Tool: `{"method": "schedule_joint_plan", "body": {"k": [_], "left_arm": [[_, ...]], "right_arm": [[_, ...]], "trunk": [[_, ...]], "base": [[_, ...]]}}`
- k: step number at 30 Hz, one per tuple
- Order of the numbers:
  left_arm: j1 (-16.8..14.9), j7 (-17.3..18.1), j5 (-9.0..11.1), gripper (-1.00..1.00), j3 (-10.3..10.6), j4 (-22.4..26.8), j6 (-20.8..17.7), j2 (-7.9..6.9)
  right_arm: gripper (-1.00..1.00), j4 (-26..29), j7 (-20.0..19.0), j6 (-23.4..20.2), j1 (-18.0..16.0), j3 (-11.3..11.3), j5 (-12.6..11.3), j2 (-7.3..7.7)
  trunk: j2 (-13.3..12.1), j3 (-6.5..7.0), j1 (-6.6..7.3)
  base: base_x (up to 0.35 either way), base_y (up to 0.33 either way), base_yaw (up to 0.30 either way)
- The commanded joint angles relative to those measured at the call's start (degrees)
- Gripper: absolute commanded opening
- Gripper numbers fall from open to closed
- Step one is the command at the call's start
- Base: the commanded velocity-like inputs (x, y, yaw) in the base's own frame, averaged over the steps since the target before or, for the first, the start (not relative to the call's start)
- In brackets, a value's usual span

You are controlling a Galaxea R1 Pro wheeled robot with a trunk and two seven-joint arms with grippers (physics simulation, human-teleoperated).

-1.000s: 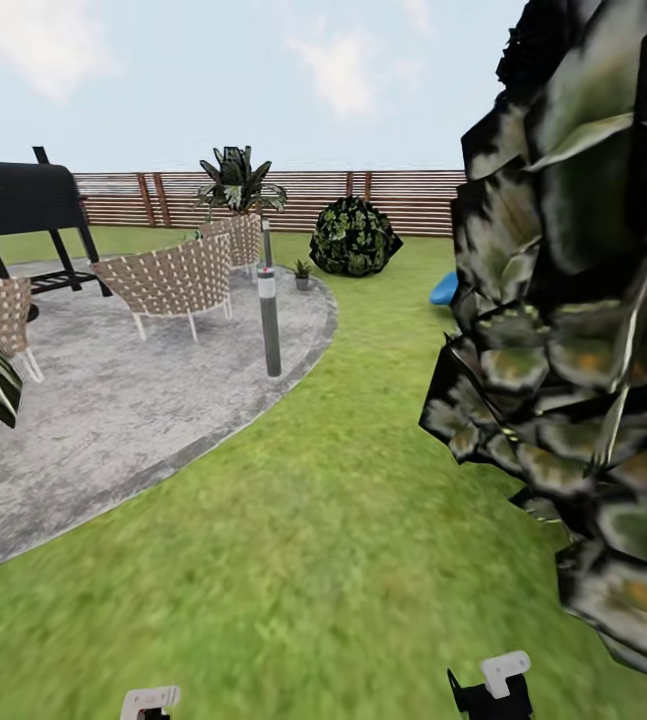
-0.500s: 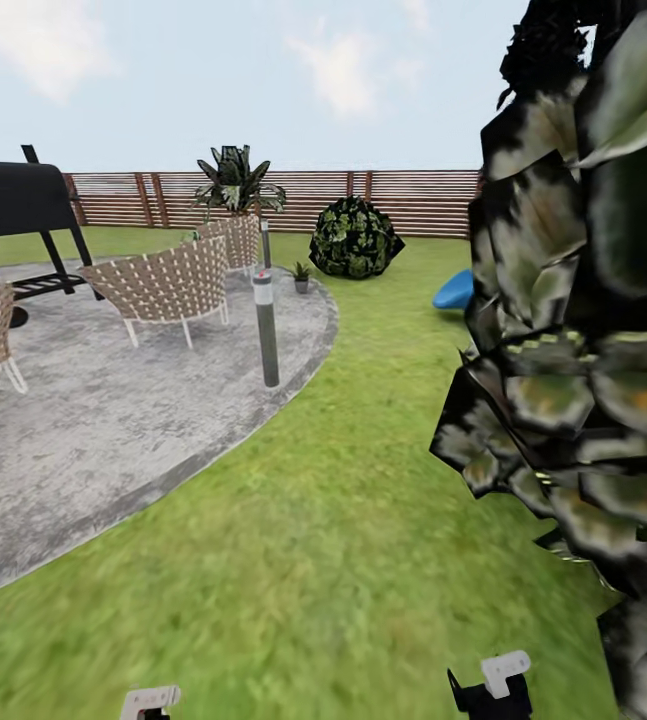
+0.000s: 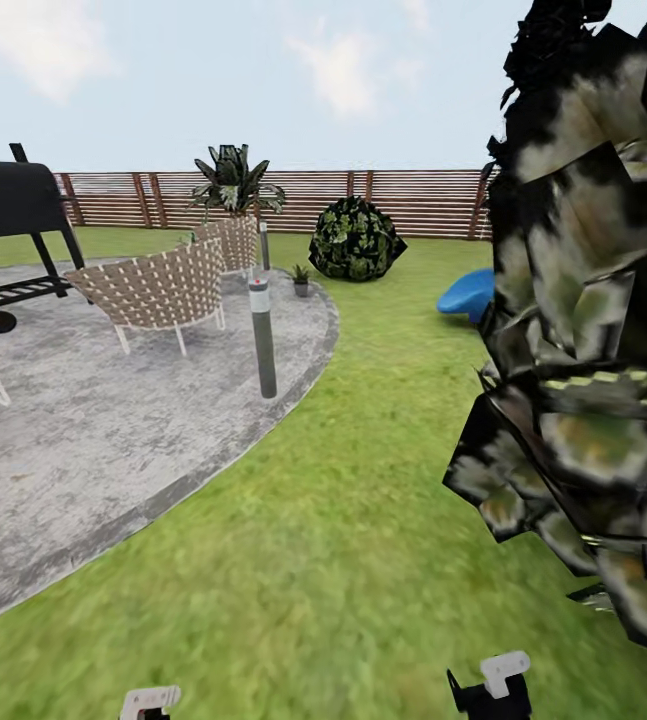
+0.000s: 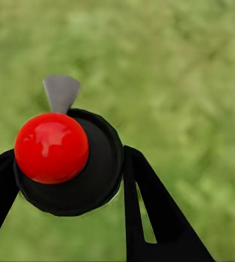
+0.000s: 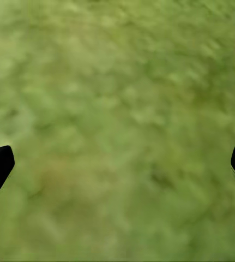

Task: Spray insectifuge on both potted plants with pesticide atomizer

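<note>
Lawn (image 3: 363,520) covers most of the ground, running back to a slatted fence (image 3: 413,200). A round grey patio (image 3: 93,430) sits at left. On the patio: woven chairs (image 3: 158,290), a grey bollard (image 3: 262,338), a black grill (image 3: 13,215) at the far left, and one small potted plant (image 3: 302,277) near the far edge. On the grass: round bush (image 3: 355,238) by the fence, a blue object (image 3: 468,293) partly hidden, big dark shrub (image 3: 583,330) at right.

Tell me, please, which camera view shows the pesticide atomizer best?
The left wrist view: the pesticide atomizer, with its red top, sits close up between the left gripper's fingers. The right wrist view shows lawn; the head view, the garden.
</note>
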State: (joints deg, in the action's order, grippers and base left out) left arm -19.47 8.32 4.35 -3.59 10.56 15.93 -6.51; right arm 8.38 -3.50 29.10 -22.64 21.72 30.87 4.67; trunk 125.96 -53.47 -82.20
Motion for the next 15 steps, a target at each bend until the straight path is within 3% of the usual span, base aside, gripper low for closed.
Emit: {"method": "schedule_joint_plan", "body": {"k": [1, 15], "left_arm": [[-0.04, 0.55, 0.47, -1.0, -0.36, -0.05, 0.07, 0.01], [-0.04, 0.55, 0.48, -1.0, -0.36, -0.02, 0.17, -0.02]], "right_arm": [[1.0, -0.03, -0.37, 0.19, -0.04, 0.5, 0.16, -0.01], [1.0, -0.03, -0.37, 0.22, -0.04, 0.51, 0.16, -0.01]], "trunk": [[0.02, -0.05, -0.03], [0.02, -0.05, -0.03]], "base": [[0.34, 0.0, 0.059], [0.34, 0.0, 0.178]]}}
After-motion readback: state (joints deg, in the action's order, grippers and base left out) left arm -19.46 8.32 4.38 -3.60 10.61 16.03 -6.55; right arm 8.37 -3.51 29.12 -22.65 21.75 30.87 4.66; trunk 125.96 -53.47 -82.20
